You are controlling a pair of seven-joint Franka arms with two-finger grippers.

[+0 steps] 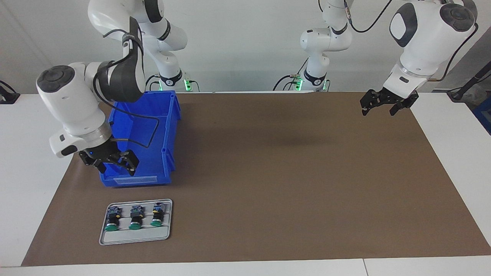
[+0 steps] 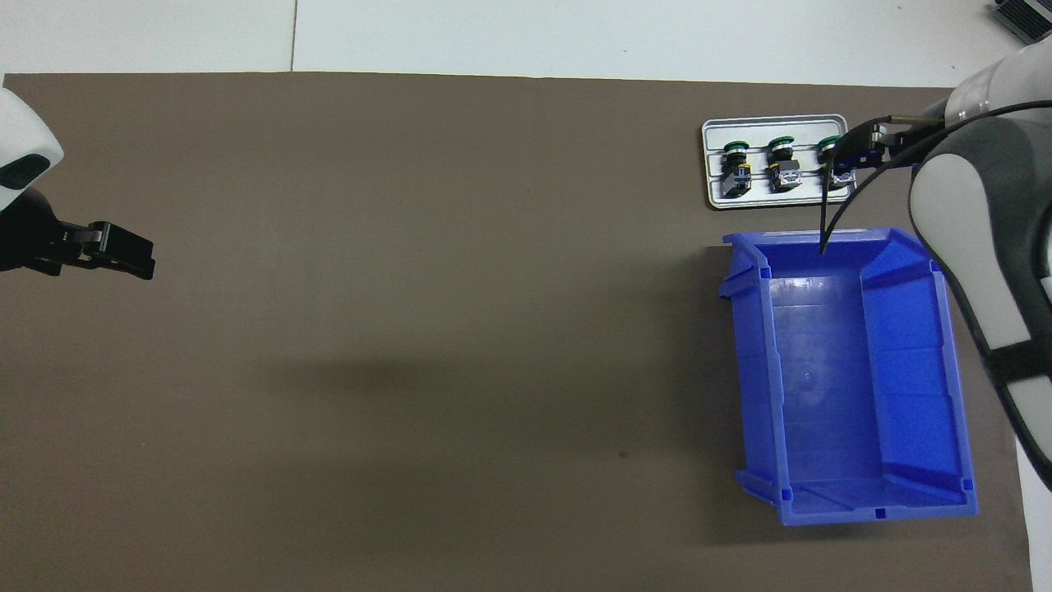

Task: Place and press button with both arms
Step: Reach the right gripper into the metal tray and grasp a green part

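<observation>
Green-capped buttons (image 1: 135,217), three, lie on one tray (image 1: 134,237); right claw (image 1: 111,161) and left claw (image 1: 387,102) both open.

Blue bin (image 1: 168,126) on brown mat (image 1: 287,172); grey tray (image 1: 134,237) beside it, farther from robots.
</observation>
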